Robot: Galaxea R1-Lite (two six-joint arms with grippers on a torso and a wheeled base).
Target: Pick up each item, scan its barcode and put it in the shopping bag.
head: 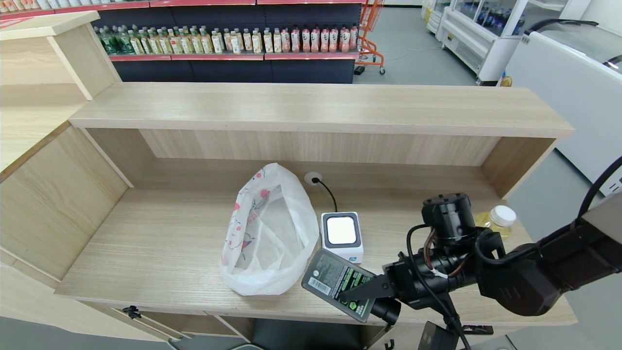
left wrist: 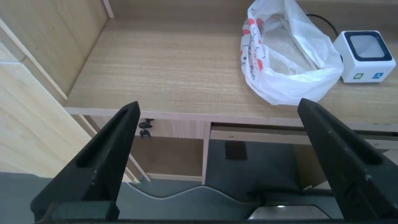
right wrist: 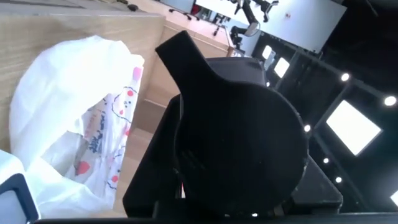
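White plastic shopping bag [head: 269, 233] mid-frame on light wooden table [head: 160, 243], white square scanner [head: 341, 236] just right; dark flat packet [head: 335, 282] lower centre.

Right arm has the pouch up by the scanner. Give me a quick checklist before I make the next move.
1. Grip: right gripper shut on the dark pouch: ok.
2. Its barcode turned toward the scanner: not ok, it faces up.
3. Pouch over the scanner window: not ok, it hangs off the near corner.
4. Mouth of the shopping bag open: ok.
5. Other arm: left gripper open, empty, off the counter: ok.
6. Scan already registered: cannot tell.
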